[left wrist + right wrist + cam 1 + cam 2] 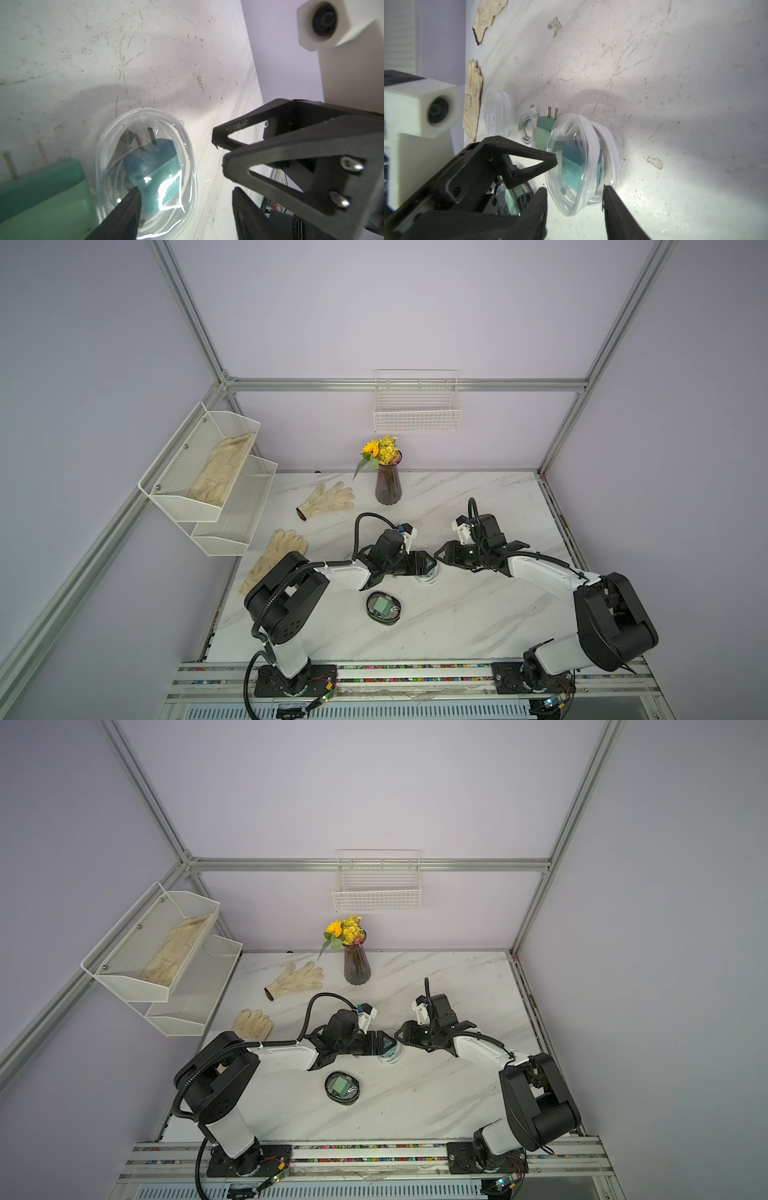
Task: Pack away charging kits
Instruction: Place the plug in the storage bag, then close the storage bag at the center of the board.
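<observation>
Right wrist view gave the plainest look. The right gripper (574, 188) had its jaws partly apart, one finger (538, 205) on each side of the clear case (588, 133). The tips were just beside its rim, and I could not tell whether they touched it. The left gripper (186, 188) stood wide, as its own wrist view showed. One fingertip (133, 199) lay across the case's see-through top, and the other hung over bare table, off the case.

The case rested on the marble table (478, 622). In both top views it sat mid-table, right under the two gripper tips, which nearly met above it. It was oval and transparent with a white band round the rim. From the right wrist its two halves looked slightly parted. Inside sat the light blue charger (153, 166), with a pale cable coiled around it.

Just beside the case lay a loose mint-green charger (544, 129), then a coiled white cable (526, 129), then a second clear case (498, 114). Nearer the robot's base, apart from the rest, lay the black-rimmed case (370, 611) with another mint-green charger (382, 606) inside.
</observation>
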Available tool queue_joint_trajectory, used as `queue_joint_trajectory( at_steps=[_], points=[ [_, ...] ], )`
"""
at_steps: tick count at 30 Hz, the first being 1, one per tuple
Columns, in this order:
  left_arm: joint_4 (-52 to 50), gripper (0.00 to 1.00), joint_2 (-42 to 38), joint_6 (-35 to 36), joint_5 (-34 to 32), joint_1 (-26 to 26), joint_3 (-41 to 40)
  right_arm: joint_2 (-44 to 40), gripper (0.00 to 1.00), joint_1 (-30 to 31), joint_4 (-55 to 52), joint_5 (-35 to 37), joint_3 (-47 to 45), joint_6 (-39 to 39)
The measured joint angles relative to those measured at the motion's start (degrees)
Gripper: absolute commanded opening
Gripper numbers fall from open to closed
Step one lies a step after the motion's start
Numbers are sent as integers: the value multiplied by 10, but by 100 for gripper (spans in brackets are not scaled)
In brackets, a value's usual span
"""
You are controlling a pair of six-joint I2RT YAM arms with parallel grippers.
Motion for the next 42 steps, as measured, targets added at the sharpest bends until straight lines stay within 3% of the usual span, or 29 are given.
queue_joint_trajectory(
  at_steps=[2,9,13,19,29,42],
  points=[
    [-20,69,-12,7,-3,3,0,16,42,0,0,-1,0,-2],
    [-61,69,-33,21,-8,7,0,50,11,0,32,-20,2,-2],
    [-77,69,-33,28,-8,10,0,72,0,0,44,-33,3,-1],
    [-88,68,-32,32,-8,14,5,70,0,0,40,-31,2,-2],
    [-104,71,-21,20,-8,14,26,46,0,-21,-47,41,9,-38],
    [-127,73,57,-18,-4,-4,81,25,0,-24,-111,55,49,-95]
  ],
)
